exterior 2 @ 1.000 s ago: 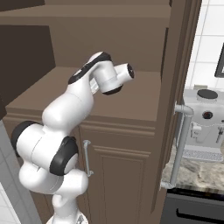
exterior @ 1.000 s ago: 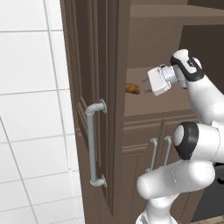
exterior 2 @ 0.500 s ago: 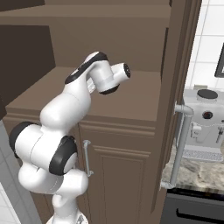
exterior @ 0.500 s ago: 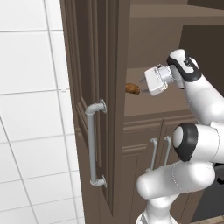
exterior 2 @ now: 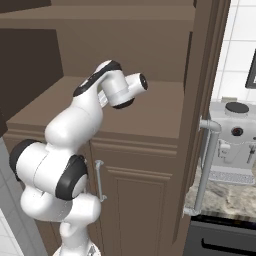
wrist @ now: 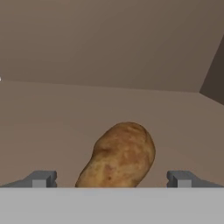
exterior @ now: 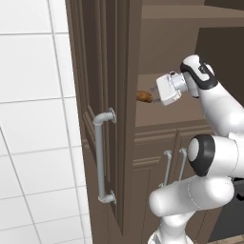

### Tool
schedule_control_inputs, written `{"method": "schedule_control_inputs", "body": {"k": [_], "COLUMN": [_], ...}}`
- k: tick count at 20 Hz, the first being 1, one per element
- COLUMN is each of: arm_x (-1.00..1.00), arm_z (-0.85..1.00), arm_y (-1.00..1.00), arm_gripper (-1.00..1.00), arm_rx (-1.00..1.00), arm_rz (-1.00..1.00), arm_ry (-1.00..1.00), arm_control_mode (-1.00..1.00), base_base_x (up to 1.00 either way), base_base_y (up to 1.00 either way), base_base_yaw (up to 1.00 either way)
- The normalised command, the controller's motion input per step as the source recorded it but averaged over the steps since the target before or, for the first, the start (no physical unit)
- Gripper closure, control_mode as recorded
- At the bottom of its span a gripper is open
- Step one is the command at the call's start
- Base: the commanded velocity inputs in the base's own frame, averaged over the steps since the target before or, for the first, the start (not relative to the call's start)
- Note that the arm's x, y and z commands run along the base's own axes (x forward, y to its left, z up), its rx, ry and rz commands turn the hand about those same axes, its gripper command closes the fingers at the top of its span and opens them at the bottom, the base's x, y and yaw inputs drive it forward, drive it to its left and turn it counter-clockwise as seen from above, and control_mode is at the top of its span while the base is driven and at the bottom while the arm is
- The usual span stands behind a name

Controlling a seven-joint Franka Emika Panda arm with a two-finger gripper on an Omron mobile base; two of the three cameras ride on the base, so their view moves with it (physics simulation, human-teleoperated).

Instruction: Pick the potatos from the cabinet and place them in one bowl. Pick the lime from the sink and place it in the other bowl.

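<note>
One golden-brown potato (exterior: pixel 144 96) lies on the shelf (exterior 2: pixel 150 107) inside the tall dark brown cabinet, whose door (exterior: pixel 102 71) stands open. My gripper (exterior: pixel 153 94) is level with the potato and just to its right, pointing at it. In the hand view the potato (wrist: pixel 118 157) fills the lower middle. My gripper (wrist: pixel 112 178) is open, with one fingertip (wrist: pixel 43 178) on each side of the potato and a clear gap to each. The bowls, the lime and the sink are out of view.
A long grey bar handle (exterior: pixel 99 157) runs down the open door. Low cabinet doors with thin paired handles (exterior: pixel 174 164) sit under the shelf. A coffee machine (exterior 2: pixel 235 140) stands on the stone counter beyond the door. White tiled wall (exterior: pixel 33 119) lies to the left.
My hand has moved left along the shelf, closer to the potato. The jaws have stayed wide open and the potato has not moved.
</note>
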Motion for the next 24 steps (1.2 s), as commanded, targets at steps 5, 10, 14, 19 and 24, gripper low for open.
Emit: {"method": "schedule_control_inputs", "body": {"k": [5, 10, 14, 19, 24], "arm_x": [0.01, 0.02, 0.10, 0.14, 0.16], "arm_z": [-0.17, -0.06, 0.00, 0.00, 0.00], "arm_y": [0.08, 0.11, 0.08, 0.08, 0.11], "arm_gripper": [-1.00, -1.00, -1.00, -1.00, -1.00], "arm_rx": [0.00, 0.00, 0.00, 0.00, 0.00], "arm_rz": [0.00, 0.00, 0.00, 0.00, 0.00], "arm_ry": [0.00, 0.00, 0.00, 0.00, 0.00], "arm_control_mode": [-1.00, -1.00, -1.00, -1.00, -1.00], "base_base_x": [0.00, 0.00, 0.00, 0.00, 0.00], "base_base_y": [0.00, 0.00, 0.00, 0.00, 0.00], "base_base_yaw": [0.00, 0.00, 0.00, 0.00, 0.00]}}
